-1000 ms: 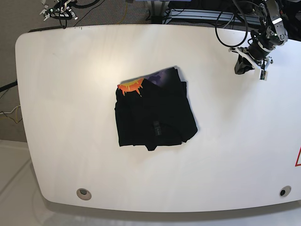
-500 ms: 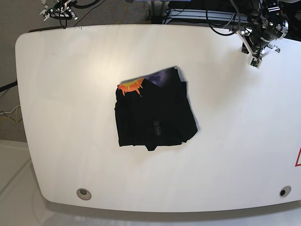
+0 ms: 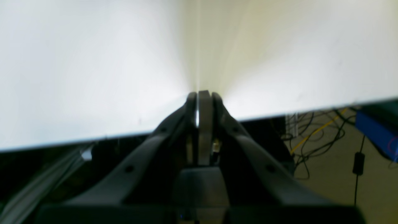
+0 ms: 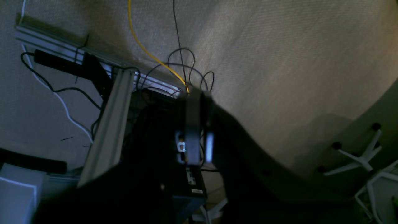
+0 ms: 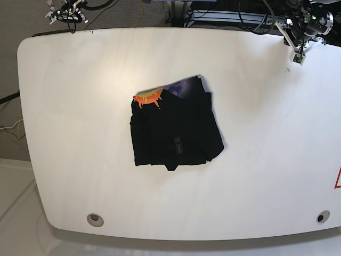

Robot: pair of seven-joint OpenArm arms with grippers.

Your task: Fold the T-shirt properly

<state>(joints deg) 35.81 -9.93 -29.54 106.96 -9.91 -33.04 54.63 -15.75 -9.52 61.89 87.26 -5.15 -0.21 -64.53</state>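
Observation:
The black T-shirt (image 5: pixel 175 128) lies folded into a rough rectangle at the middle of the white table (image 5: pixel 80 106). An orange jagged print (image 5: pixel 147 98) and a purplish patch show at its far edge. My left gripper (image 5: pixel 298 50) is over the table's far right corner, far from the shirt. In the left wrist view the left gripper (image 3: pixel 200 93) is shut and holds nothing, with only bare tabletop (image 3: pixel 93 62) beyond it. My right gripper (image 5: pixel 66 13) sits off the table's far left corner. In the right wrist view the right gripper (image 4: pixel 194 93) is shut and empty above the carpet.
Two round holes (image 5: pixel 95 218) (image 5: pixel 322 217) sit near the table's front edge, and a red marking (image 5: pixel 338 178) at its right edge. Cables (image 4: pixel 161 65), an aluminium rail (image 4: pixel 108 124) and a chair base (image 4: pixel 357 155) are on the floor. A blue box (image 3: pixel 376 127) lies beyond the table edge.
The left arm has drawn back from over the table's right side toward the far right corner. The T-shirt and the right arm have not moved.

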